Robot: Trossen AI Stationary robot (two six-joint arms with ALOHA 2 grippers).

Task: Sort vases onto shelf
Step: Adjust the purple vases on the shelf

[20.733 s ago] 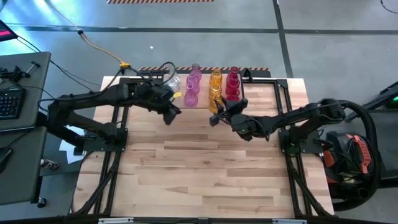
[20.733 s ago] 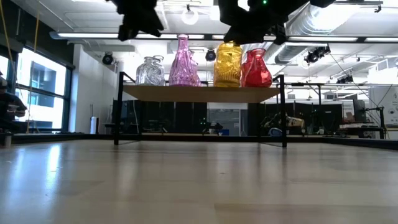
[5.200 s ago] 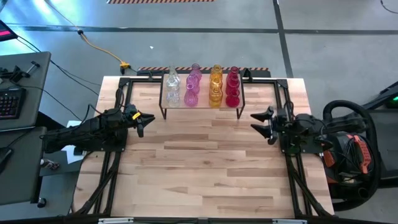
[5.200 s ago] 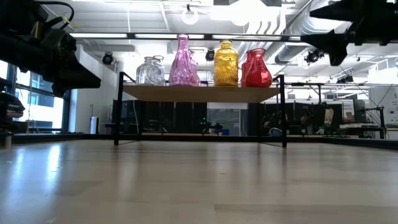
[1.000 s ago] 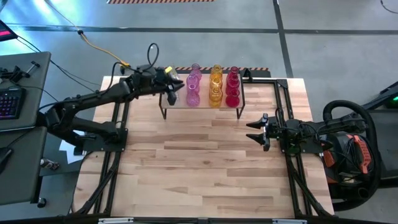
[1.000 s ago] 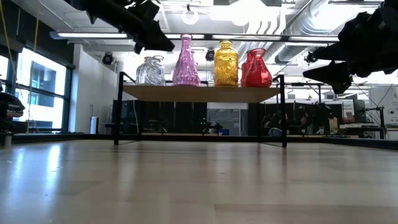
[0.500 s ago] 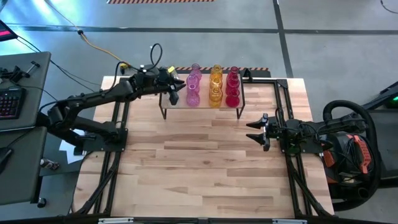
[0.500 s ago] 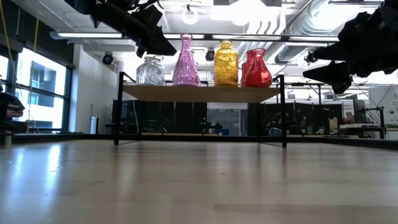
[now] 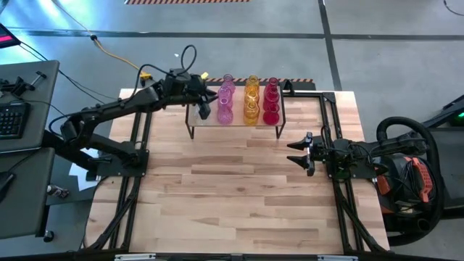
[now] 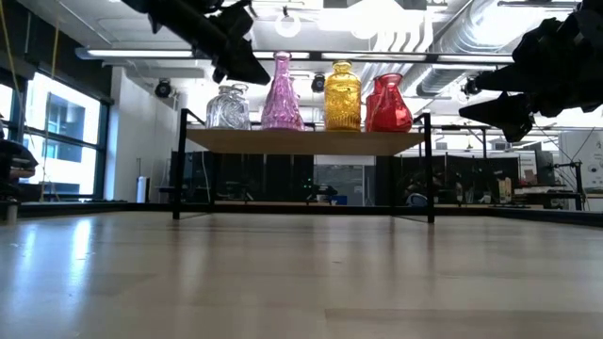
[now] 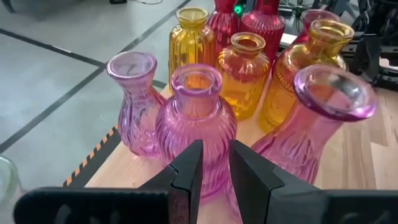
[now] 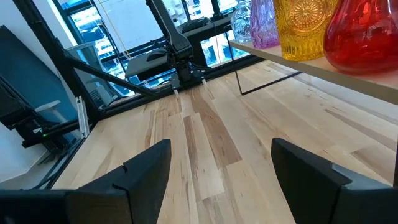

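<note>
You are looking at a shelf (image 9: 235,124) that is already carrying every vase in view; none is standing on the bare worktop (image 9: 239,196); sorting is looking nearly or wholly done, judged from the layout alone.

High view: the vases are sitting in colour columns on the shelf at the far edge; pink vases (image 9: 224,101), amber vases (image 9: 251,98), red vases (image 9: 271,100); the low view is also showing clear vases (image 10: 226,107) at the end beside the pink ones; in the high view the left arm is covering them.

Your left tool (image 9: 203,106) is hovering over that end of the shelf; the left wrist view is showing its fingers (image 11: 189,169) nearly together, a narrow gap between them, nothing clamped; a ribbed pink vase (image 11: 196,127) is standing just ahead of the tips; whether they are touching it, you cannot tell.

Your right tool (image 9: 299,153) is waiting off the shelf's red end, well apart from it, jaws wide and empty.

Remaining, as a judgement: at most a nudge or check of the pink-clear end.
</note>
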